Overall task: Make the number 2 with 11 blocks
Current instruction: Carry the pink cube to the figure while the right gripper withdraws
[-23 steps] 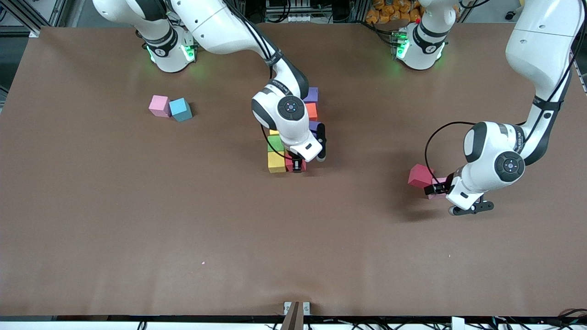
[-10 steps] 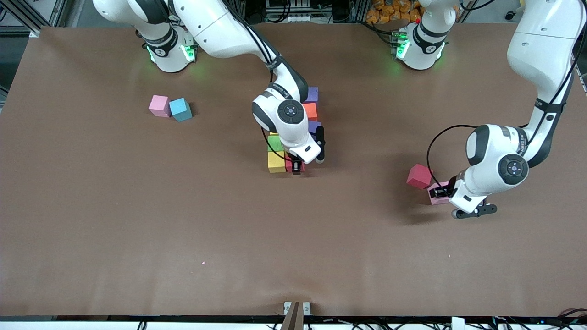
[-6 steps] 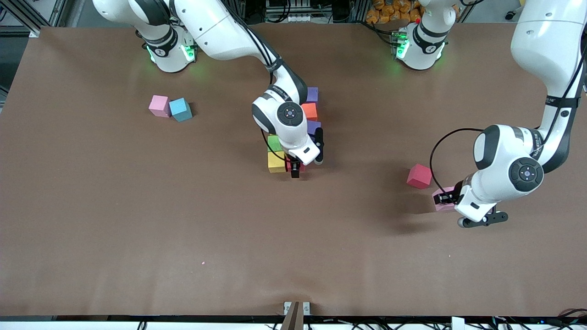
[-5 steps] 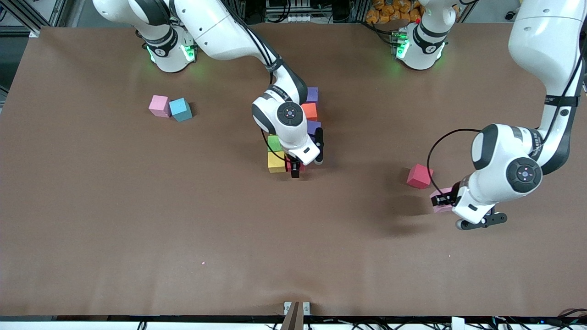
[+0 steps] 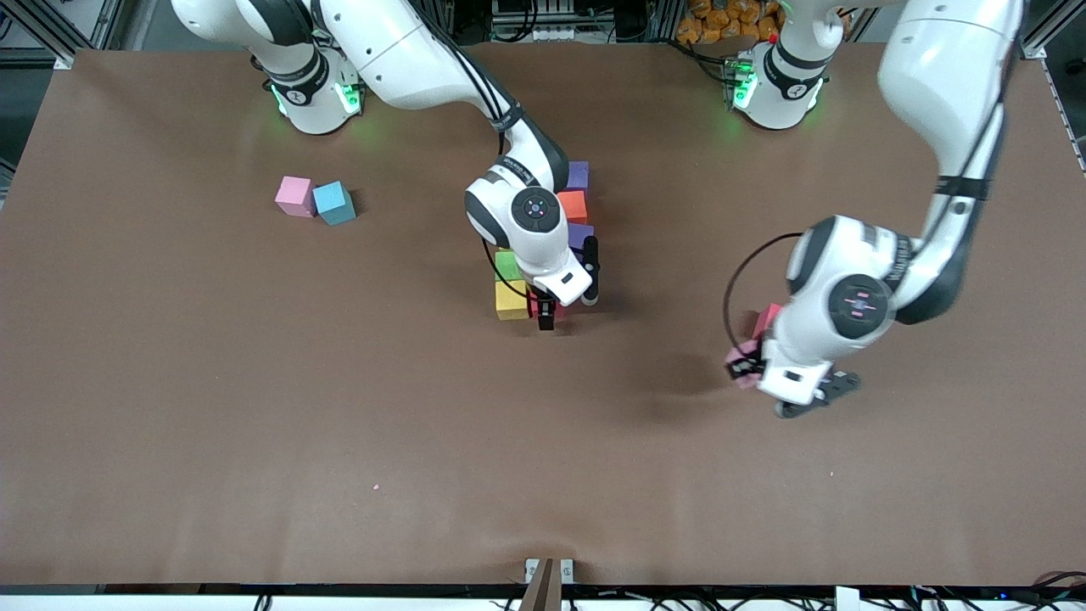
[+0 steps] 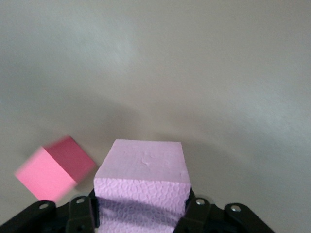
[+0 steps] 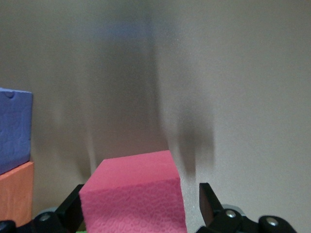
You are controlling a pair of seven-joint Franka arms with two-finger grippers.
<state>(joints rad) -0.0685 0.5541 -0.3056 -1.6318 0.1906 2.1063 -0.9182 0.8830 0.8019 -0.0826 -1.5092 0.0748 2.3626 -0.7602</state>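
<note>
**Pink block carried toward the unfinished 2**

The number 2 (image 5: 543, 246) sits upper centre on the tabletop. Right claw (image 5: 547, 316) is spread around its red block (image 7: 133, 194). Centre-right, left claw (image 5: 743, 367) pinches a pink block (image 6: 141, 177); next, it probably needs placing.

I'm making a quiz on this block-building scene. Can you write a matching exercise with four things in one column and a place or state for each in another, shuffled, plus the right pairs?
Things
1. light pink block
2. blue block
3. yellow block
4. right gripper

Places or states
A. on the table at the corner of the block figure nearest the front camera
B. open, fingers either side of a red block
C. gripped by the left gripper, off the table
D. beside a pink block toward the right arm's end

Pairs: 1-C, 2-D, 3-A, 4-B
</note>
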